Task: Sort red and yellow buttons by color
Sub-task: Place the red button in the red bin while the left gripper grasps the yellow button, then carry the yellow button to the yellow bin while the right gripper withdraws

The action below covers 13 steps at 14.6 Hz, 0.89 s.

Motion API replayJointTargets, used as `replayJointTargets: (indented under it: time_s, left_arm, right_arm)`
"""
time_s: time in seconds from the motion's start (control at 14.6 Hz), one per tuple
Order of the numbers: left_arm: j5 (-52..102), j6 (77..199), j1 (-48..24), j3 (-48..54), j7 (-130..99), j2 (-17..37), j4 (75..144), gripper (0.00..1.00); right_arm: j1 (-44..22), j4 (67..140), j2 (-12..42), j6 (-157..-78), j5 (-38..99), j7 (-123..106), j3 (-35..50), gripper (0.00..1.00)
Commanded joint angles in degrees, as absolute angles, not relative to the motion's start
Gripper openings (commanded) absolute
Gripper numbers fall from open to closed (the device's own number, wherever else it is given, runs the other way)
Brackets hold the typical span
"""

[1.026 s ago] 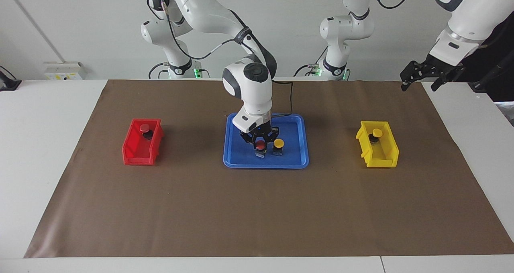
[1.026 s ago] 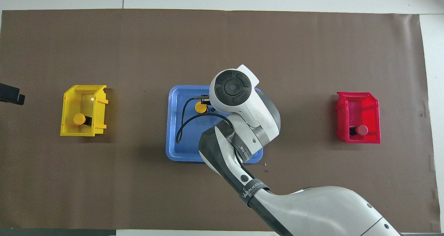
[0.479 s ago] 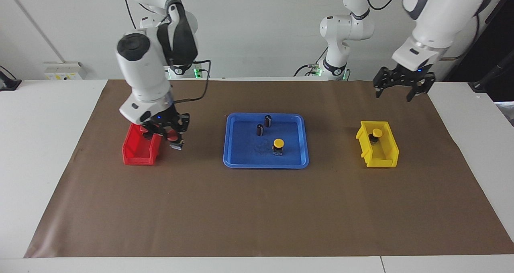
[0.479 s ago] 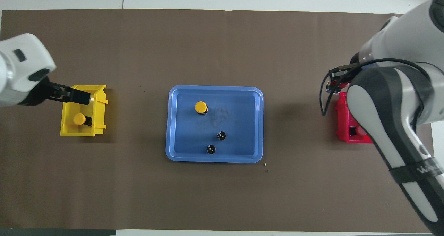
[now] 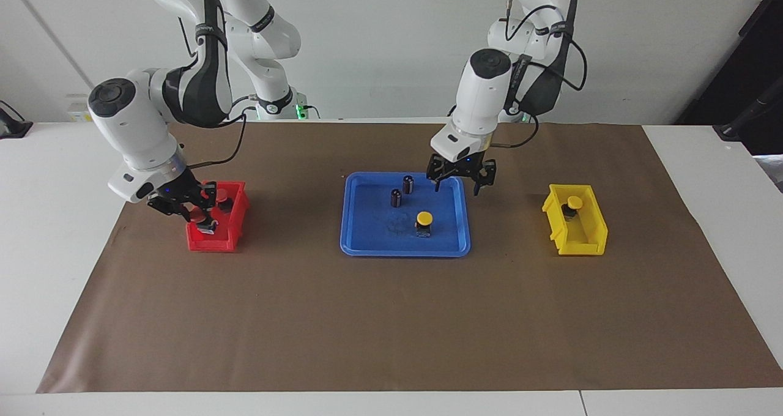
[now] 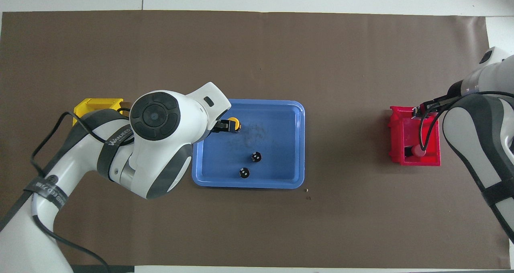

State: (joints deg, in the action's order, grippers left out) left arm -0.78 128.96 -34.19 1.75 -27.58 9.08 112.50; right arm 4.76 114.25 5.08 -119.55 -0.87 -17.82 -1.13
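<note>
My right gripper is shut on a red button and holds it tilted over the red bin, high above its floor. A second red button lies in that bin, nearer the robots. One yellow button stands upright on the blue tray. Another yellow button sits in the yellow bin. My left gripper hangs open and empty over the tray's edge toward the left arm's end. In the overhead view the left wrist covers part of the tray beside the yellow button.
Two small dark cylinders stand on the tray, nearer the robots than the yellow button. A brown mat covers the table. The red bin and the tray lie in one row across it.
My right gripper carried the red button from the tray over to the red bin, raising it on the way. My left arm swung in from past the yellow bin to the tray's edge.
</note>
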Motion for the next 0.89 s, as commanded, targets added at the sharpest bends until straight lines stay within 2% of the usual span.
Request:
replayJointTargets:
  time_s: [0.0,0.21,0.34,0.41,0.55,0.62,0.75,0.82]
  left_arm:
    - [-0.4,133.8,-36.7,0.6,-33.0,14.1,109.9,0.94]
    - [-0.4,133.4,-37.9,0.5,-35.1,17.5,107.4,0.85]
    - [-0.4,132.4,-38.5,0.5,-35.2,17.6,107.6,0.84]
    - [-0.4,132.0,-38.5,0.5,-35.2,17.6,107.7,0.78]
    - [-0.4,131.7,-38.4,0.5,-35.2,17.6,107.8,0.55]
    - [-0.4,131.0,-38.4,0.5,-35.2,17.5,107.9,0.5]
    - [-0.4,128.2,-38.4,0.4,-35.2,17.4,107.8,0.47]
    - [-0.4,127.5,-38.3,0.4,-35.2,17.1,107.8,0.42]
  right_arm:
    - [6.4,121.3,1.2,-124.3,-0.2,-20.8,-0.1,0.13]
    - [6.6,124.9,1.3,-128.4,0.1,-20.9,0.0,0.13]
    - [6.3,126.6,1.3,-131.8,0.1,-20.8,-0.1,0.13]
    - [6.3,127.3,1.4,-132.6,0.1,-20.9,0.0,0.13]
    - [6.2,129.0,1.2,-134.1,0.1,-20.7,0.0,0.14]
    - [6.2,129.7,1.1,-135.3,0.1,-20.7,0.0,0.15]
    - [6.3,129.6,1.1,-135.0,0.1,-21.3,-0.1,0.36]
    - [6.4,129.2,1.1,-134.5,0.0,-21.5,-0.1,0.57]
